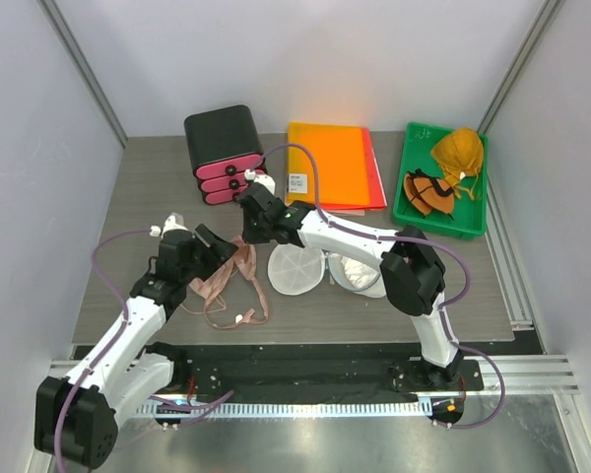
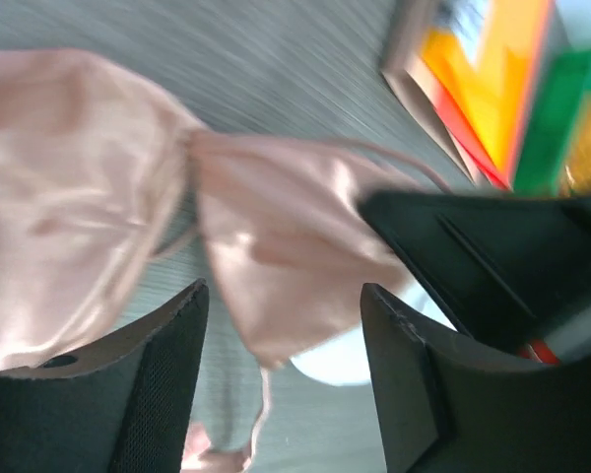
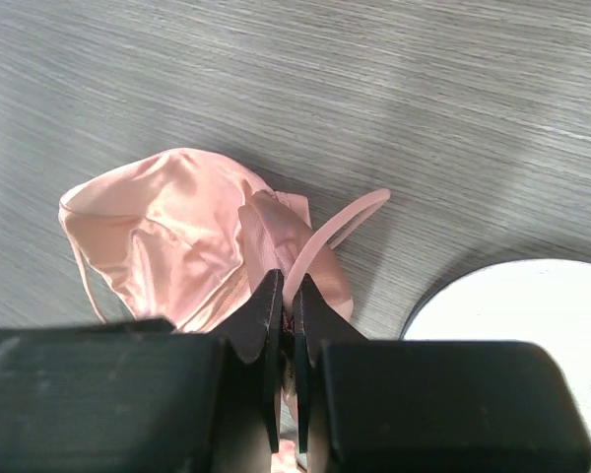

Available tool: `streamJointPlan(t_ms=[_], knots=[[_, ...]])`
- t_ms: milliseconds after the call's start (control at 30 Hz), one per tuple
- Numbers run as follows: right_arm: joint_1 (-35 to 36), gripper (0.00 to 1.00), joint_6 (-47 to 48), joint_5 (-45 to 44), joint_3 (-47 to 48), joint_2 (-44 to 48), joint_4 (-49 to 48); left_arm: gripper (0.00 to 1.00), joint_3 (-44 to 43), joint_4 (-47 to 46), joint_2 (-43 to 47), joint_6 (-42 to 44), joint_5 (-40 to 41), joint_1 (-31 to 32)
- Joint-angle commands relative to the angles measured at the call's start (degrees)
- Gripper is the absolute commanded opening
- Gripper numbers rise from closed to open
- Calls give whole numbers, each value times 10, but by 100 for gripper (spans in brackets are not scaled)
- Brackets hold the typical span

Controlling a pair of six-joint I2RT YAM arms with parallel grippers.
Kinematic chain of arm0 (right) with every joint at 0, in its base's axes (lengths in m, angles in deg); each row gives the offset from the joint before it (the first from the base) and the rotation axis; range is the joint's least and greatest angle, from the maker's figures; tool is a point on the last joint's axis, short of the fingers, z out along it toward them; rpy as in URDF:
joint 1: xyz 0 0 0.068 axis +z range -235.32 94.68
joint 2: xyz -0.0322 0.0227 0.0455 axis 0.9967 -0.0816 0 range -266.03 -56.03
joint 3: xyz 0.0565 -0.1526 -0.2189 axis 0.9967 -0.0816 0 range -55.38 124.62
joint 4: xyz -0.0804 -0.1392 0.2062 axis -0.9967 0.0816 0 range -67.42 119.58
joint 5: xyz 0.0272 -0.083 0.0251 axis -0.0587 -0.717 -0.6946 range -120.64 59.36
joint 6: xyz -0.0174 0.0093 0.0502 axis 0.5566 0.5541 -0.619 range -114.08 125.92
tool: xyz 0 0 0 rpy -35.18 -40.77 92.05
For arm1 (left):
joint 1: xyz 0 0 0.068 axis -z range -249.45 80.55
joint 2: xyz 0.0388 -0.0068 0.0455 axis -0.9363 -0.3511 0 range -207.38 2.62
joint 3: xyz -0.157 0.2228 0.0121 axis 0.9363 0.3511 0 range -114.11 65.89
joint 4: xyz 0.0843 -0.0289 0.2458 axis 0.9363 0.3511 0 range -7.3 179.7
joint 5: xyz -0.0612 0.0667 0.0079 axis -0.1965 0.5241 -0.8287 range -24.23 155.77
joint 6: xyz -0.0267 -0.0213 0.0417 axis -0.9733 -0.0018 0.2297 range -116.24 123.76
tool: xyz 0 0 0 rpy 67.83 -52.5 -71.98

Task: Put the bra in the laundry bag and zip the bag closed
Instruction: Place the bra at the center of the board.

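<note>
Your right gripper [image 3: 287, 288] pinched the bra [image 3: 167, 232] beside the laundry bag [image 1: 297, 268], likely to carry it in. Your left gripper [image 2: 281, 296] stood spread over the fabric, gripping nothing.

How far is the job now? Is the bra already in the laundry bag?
Done: the laundry bag lies open. In hand: the right gripper pinches the bra, which is partly lifted off the table beside the bag; the left gripper stands open over it. Left: bra into the bag, then close and zip it.
</note>
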Motion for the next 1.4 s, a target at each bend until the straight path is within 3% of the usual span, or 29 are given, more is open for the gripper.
streamJointPlan(t_ms=[0,100,233,300,500,667,867,1100,1167,1233,1367], knots=[[3,9,-22,-25,26,21,-2,67,15,-57,28,74,-122,16],[1,9,-36,-22,28,20,1,66,63,-93,91,87,-105,58],[-9,9,-55,-8,34,19,6,65,90,-99,147,118,-8,116],[-13,9,-58,-4,39,20,8,67,80,-99,127,135,20,148],[-21,9,-61,8,42,23,13,73,33,-134,-8,197,269,292],[-25,8,-61,24,35,26,14,68,-3,-141,-77,212,348,299],[-25,7,-57,30,33,27,14,65,-20,-164,-108,226,353,299],[-34,10,-65,65,26,33,5,35,-50,-159,-156,241,341,298],[-50,13,-68,82,3,40,-16,21,-51,-160,-154,242,328,298],[-62,22,-68,114,-23,55,-23,8,-51,-166,-144,243,289,295],[-103,48,-59,147,-72,107,-58,0,-45,-180,-121,225,224,270]])
